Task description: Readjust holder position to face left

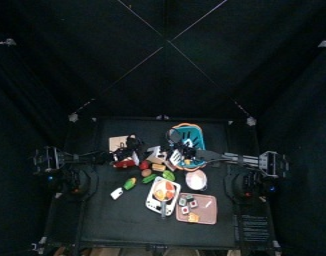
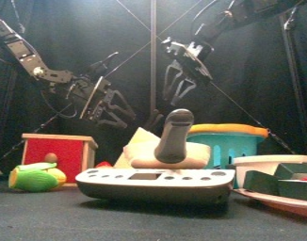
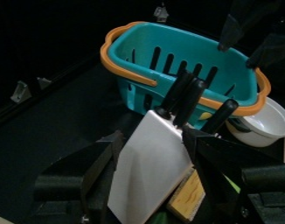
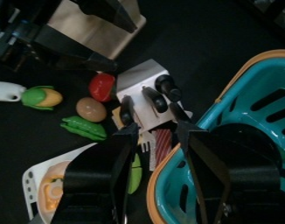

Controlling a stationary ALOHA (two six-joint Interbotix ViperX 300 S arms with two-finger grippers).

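At the far left of the worktop [image 2: 43,212], seen from the front, a green and yellow toy vegetable [image 2: 37,176] lay just beside the holder [image 2: 58,155]. The holder was a small box with a red front and a tan top, and it stood on the worktop's left side. Above and slightly right of the holder hung the left tool [image 2: 100,105]. Its jaws were spread wide and gripped nothing; whether they touched the holder could not be told.

In the middle, a pale knife block [image 2: 150,146] with black handles [image 3: 180,87] stood behind a low grey device [image 2: 156,184] at the front edge. From the right wrist, a red tomato-like piece [image 4: 101,86], a brown one [image 4: 91,108] and a green pod [image 4: 84,129] lay beside the block.

The right tool [image 2: 182,83] hung over the block, near the rim of the basket. Its jaws stood apart and were empty.

Right of the block stood the teal basket [image 2: 232,143] with an orange rim. A white bowl [image 2: 269,166] sat near it, and the edge of a tray [image 2: 288,193] showed at the far right.
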